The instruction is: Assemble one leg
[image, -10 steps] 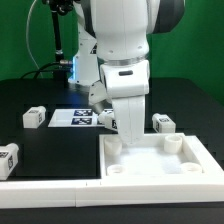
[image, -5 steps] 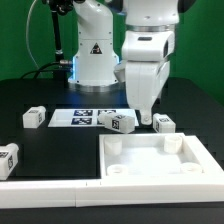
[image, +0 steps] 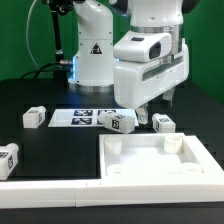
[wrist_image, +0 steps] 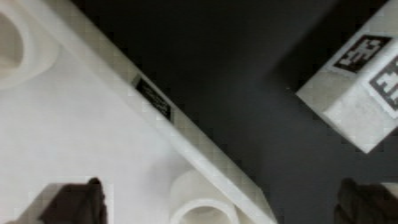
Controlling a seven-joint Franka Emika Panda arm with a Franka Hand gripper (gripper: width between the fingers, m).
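Now raised from the tabletop (image: 150,165), swung right and rotated above the far right leg (image: 162,123), with gripper (wrist_image: 226,200) spread wide and empty; proceed to grasp

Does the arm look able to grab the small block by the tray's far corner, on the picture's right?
Probably yes: the leg lies uncovered on the table, and the open fingers hover close by, though the tray sits close.

A plain flat green backdrop wall (image: 22,40) is standing behind a matte black work table (image: 60,150), which is lying under even light, while a small bluish glow (image: 70,66) is showing near its far edge.
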